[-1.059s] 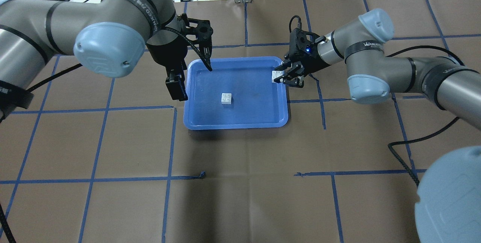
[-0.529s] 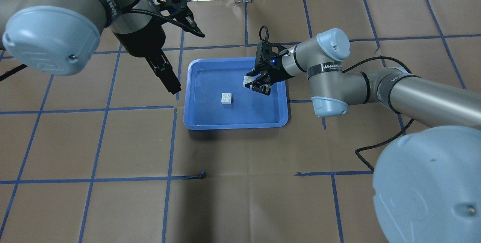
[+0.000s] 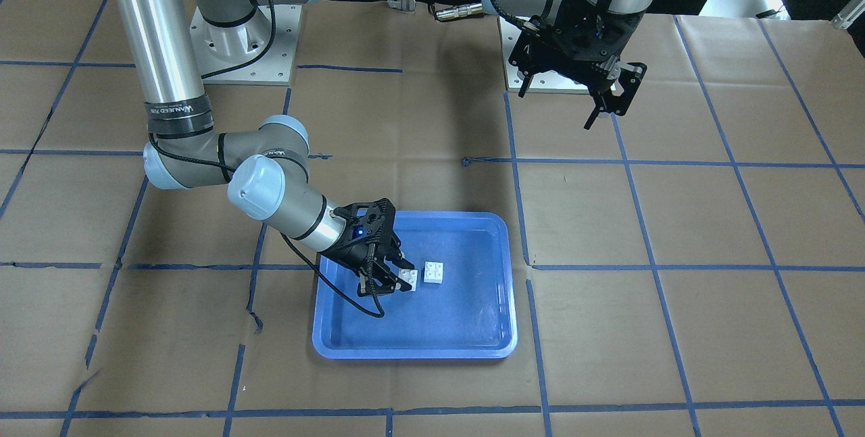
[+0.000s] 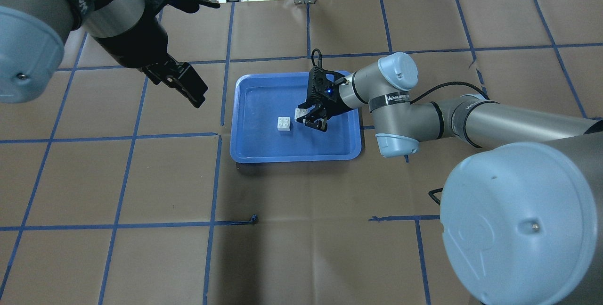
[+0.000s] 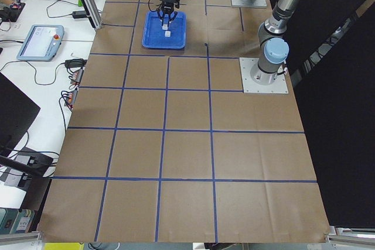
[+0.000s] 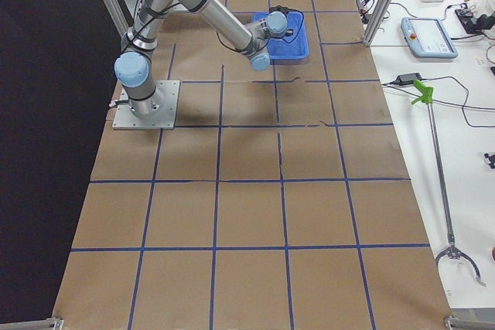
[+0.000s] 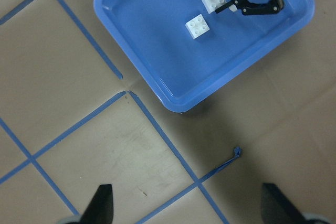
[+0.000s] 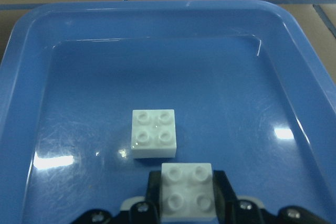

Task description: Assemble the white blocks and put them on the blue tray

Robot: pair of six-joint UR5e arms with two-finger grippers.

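My right gripper (image 4: 307,119) is clamped on one block (image 8: 187,190) over the tray (image 4: 294,156), which lies toward the far edge of the bench (image 4: 301,248), midway along. The right wrist view shows it studs up, just short of the other block (image 8: 154,133) on the tray floor. Overhead, the gripper half hides it. My left gripper (image 7: 189,208) hangs spread wide and empty, raised toward the left edge.

Overhead and front-facing cameras look steeply down on the table (image 4: 301,258) from opposite sides, two far side cameras look along it from its ends, the left wrist camera looks from high, the right from close, all sharing the blue tray (image 4: 292,158).
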